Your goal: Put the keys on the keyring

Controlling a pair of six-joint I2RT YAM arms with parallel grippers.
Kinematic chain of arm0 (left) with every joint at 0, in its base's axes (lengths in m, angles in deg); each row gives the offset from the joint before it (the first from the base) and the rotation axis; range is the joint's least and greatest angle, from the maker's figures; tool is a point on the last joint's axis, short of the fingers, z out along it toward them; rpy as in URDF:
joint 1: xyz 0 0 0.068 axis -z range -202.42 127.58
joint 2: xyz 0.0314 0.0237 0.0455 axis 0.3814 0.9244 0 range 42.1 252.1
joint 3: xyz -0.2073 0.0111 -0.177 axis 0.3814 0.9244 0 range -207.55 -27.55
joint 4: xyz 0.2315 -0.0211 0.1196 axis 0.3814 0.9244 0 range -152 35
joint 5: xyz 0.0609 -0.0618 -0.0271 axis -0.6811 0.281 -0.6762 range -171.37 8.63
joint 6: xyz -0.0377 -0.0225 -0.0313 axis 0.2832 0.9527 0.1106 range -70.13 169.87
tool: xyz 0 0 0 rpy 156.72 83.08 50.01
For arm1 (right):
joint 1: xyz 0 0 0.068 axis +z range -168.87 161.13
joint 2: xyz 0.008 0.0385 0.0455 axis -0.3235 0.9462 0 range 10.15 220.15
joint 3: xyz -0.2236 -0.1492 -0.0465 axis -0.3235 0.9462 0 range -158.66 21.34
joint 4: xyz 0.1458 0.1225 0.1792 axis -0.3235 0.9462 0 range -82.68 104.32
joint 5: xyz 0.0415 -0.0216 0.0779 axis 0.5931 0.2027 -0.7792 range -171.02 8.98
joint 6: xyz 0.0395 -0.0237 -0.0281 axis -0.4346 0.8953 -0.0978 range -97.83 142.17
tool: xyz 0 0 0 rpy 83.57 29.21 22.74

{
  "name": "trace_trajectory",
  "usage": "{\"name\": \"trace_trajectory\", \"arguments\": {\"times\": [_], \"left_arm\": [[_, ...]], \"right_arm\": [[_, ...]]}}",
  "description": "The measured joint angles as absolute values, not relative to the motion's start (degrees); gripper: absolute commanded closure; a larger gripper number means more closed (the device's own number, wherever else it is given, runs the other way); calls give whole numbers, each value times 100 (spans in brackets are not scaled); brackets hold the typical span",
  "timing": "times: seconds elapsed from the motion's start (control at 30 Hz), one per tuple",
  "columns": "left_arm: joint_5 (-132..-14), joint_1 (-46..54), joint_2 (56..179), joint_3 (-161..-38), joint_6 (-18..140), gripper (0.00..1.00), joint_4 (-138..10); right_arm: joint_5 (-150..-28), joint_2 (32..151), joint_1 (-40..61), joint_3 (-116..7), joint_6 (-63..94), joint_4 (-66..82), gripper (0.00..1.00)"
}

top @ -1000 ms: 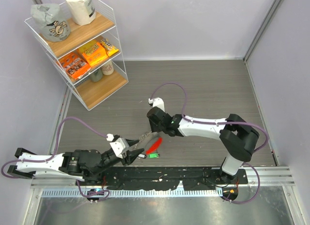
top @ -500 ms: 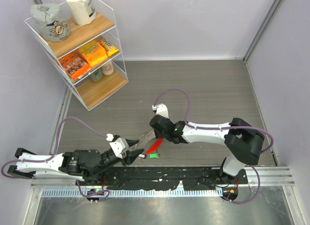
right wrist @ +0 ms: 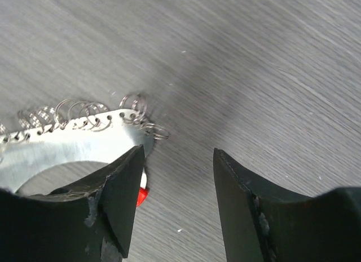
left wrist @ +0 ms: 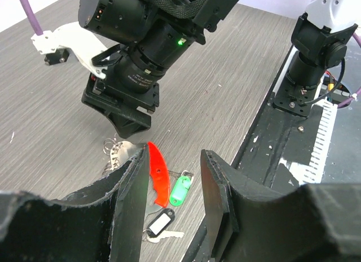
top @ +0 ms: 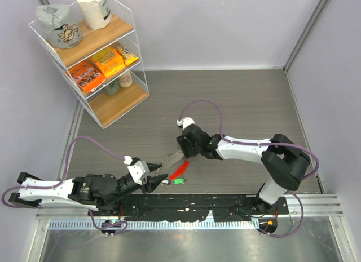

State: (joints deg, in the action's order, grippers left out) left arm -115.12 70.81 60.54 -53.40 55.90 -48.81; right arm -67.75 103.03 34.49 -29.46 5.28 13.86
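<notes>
The keyring [top: 176, 165] lies on the table near the front, with a bright red arc [left wrist: 158, 174] and a silvery plate edged with small wire loops [right wrist: 73, 135]. Beside the red arc lie the green key [left wrist: 180, 190] and the black key [left wrist: 159, 222]. My left gripper [left wrist: 173, 159] hovers high above the table, open. Its left finger [left wrist: 132, 205] is clear of the red arc, and nothing is clamped. My right gripper [right wrist: 177, 155] is open just past the silvery end of the keyring, its left finger [right wrist: 121, 189] over the plate's edge.
A wire shelf rack [top: 90, 53] with snack packs and bags stands at the far left. A black mounting rail [top: 192, 204] runs along the table's front edge, just in front of the keys. Purple cables loop over both arms.
My right gripper's jaws have spread wider, and its wrist has shifted slightly right and forward. The left arm, keyring and keys have not moved.
</notes>
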Motion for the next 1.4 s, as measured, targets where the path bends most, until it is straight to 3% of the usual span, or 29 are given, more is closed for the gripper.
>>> {"name": "trace_trajectory", "arguments": {"times": [0.6, 1.4], "left_arm": [[-11427, 7081, 5639, -5329, 5585, 53, -4776], [-11429, 7081, 5280, -5172, 5590, 53, -4595]], "right_arm": [[-9081, 10657, 2699, -2782, 2668, 916, 41], [-9356, 10839, 2848, -2800, 3121, 457, 49]]}}
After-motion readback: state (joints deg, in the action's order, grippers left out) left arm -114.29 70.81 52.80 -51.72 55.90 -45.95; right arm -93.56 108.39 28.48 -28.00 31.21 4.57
